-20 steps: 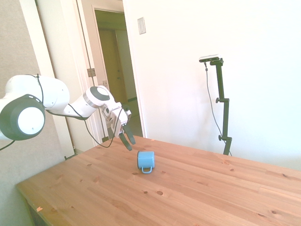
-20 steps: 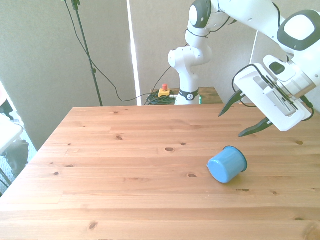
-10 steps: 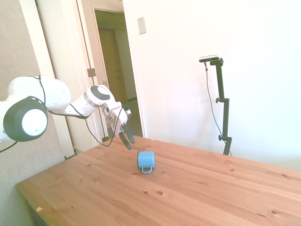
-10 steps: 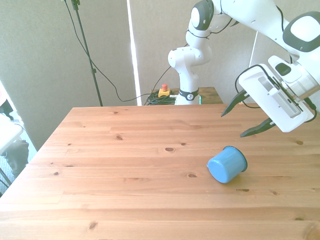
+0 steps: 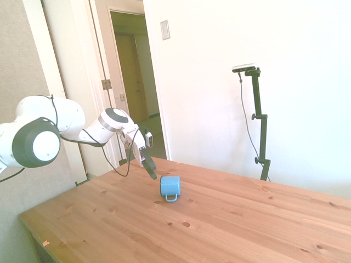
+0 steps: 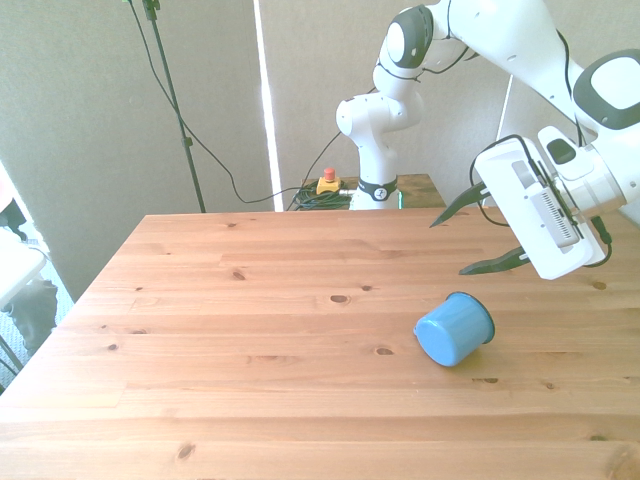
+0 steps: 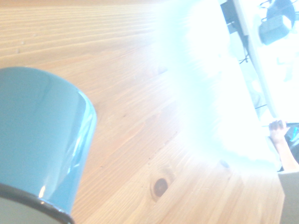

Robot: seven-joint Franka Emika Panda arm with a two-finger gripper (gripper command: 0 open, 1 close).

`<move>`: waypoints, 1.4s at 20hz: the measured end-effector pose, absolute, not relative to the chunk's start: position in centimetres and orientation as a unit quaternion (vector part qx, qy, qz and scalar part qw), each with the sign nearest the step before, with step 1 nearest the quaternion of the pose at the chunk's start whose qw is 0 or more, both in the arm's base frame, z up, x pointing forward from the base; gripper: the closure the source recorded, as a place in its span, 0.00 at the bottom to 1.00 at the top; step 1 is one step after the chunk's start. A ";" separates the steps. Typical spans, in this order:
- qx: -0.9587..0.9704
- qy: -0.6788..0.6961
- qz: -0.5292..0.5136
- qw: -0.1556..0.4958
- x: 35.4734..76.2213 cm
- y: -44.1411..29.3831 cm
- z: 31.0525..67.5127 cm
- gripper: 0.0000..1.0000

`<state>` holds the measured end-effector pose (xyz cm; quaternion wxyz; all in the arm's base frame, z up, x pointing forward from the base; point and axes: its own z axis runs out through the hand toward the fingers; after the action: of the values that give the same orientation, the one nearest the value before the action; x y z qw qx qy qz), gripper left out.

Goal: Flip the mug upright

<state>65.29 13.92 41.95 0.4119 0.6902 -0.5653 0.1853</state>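
— Front view first: what am I looking at?

— I'm seeing the mug (image 6: 454, 329) lying on its side on the table (image 6: 250, 330), its base facing the camera and its dark rim pointing away toward the front view's right. The gripper (image 6: 463, 237) is hanging in the air above and just behind it, not touching it.

— How are the fingers standing?

— I'm reading them as spread wide; the two dark fingertips (image 6: 447, 211) are pointing toward the front view's left with a clear gap between them, and nothing is sitting in that gap.

— Is the side view agreeing?

— Yes. There the gripper (image 5: 151, 172) is tilting down toward the mug (image 5: 170, 187), which is lying just past the fingertips and a little lower. I'm seeing the loop handle hanging down against the wood on the side facing that camera.

— And the wrist view?

— The mug (image 7: 39, 140) is filling one corner, close up, with its blue wall and thin dark rim showing. The table (image 7: 140, 93) is running beyond it, and much of the far part is washing out in glare. A person's hand (image 7: 276, 130) is showing small at the edge.
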 end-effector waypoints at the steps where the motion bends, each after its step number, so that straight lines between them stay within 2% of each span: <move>1: 0.688 -0.563 0.189 0.417 65.3 14.0 41.8 0.00; 7: 0.666 -0.543 0.219 0.462 64.4 16.3 41.7 0.00; 17: 0.659 -0.511 0.248 0.492 63.9 18.6 40.2 0.00; 28: 0.664 -0.419 0.314 0.534 61.1 23.1 36.8 0.00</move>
<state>61.05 23.12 36.77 0.5335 0.6644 -0.4191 0.3136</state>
